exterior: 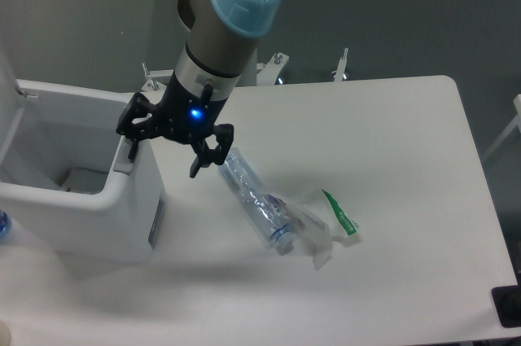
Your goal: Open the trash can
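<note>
The trash can [89, 228] is a large white boxy bin at the table's left. Its top is uncovered and I can see down inside to the bottom [77, 179]. A white panel [10, 106] stands upright at the far left edge, apparently the raised lid. A grey strip [155, 221] runs down the bin's right wall. My gripper [165, 152] is open and empty, hovering over the bin's right rim. One finger [130, 141] is at the rim and the other [201, 163] is outside, above the table.
A clear plastic bottle [254, 195] lies on the white table [391, 142] just right of the gripper. Crumpled clear wrap with a green strip [338, 216] lies next to it. A dark object [509, 307] sits at the bottom right corner. Metal brackets [342, 65] stand at the table's back edge.
</note>
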Action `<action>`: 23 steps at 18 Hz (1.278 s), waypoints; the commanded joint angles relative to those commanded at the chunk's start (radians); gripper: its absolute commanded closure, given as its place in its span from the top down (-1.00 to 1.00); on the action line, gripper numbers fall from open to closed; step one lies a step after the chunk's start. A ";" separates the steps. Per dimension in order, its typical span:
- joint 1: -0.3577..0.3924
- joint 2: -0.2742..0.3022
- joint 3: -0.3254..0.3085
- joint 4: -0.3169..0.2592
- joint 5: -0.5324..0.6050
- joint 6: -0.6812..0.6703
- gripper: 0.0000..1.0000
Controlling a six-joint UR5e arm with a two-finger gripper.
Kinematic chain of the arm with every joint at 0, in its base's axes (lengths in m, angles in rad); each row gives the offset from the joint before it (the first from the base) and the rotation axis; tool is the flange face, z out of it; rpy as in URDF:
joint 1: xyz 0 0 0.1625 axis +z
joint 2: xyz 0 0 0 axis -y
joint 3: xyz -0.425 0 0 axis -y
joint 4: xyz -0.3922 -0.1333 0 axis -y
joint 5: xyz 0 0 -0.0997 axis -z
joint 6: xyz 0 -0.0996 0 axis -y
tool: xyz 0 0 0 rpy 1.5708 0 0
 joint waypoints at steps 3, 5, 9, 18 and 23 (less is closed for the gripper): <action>0.014 -0.005 0.011 0.053 0.029 0.005 1.00; 0.034 -0.003 0.005 0.074 0.086 0.018 1.00; 0.075 -0.003 -0.011 0.078 0.230 0.135 1.00; 0.248 -0.012 -0.046 0.078 0.308 0.440 1.00; 0.282 -0.040 -0.060 0.080 0.411 0.652 1.00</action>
